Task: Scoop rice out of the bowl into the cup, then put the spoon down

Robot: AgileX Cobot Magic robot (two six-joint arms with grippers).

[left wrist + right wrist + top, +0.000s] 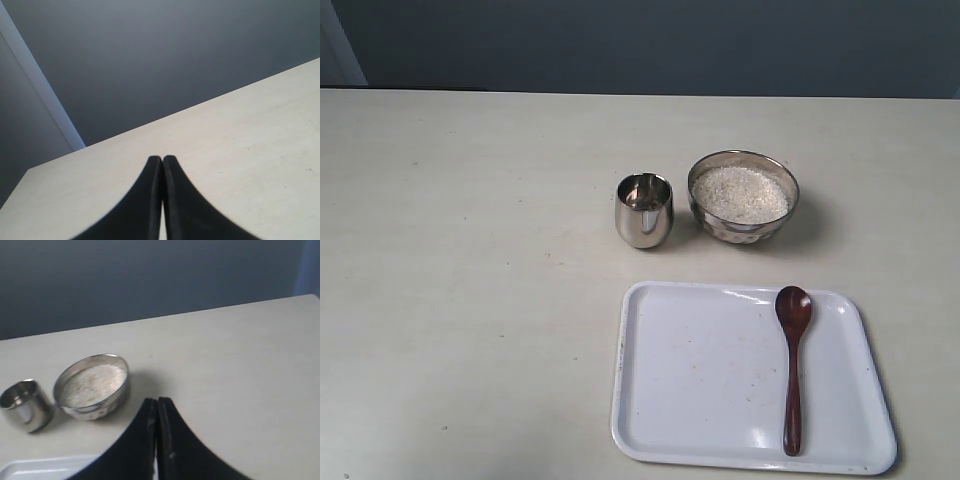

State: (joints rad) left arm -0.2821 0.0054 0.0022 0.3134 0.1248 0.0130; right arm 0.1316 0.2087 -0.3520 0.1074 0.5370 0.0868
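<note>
The bowl [743,196] stands at mid-table, filled with white rice [740,193]. Just left of it stands the steel cup [644,209]. The dark wooden spoon [793,362] lies lengthwise on the right side of a white tray [700,380], head toward the bowl. Neither arm shows in the exterior view. In the right wrist view the bowl [93,386] and cup [24,405] sit ahead of my right gripper [157,400], which is shut and holds nothing. My left gripper [162,158] is shut and empty over bare table.
The tray's corner [45,466] shows beside the right gripper. A dark wall runs behind the table's far edge [640,93]. The left half of the cream table [460,280] holds no objects.
</note>
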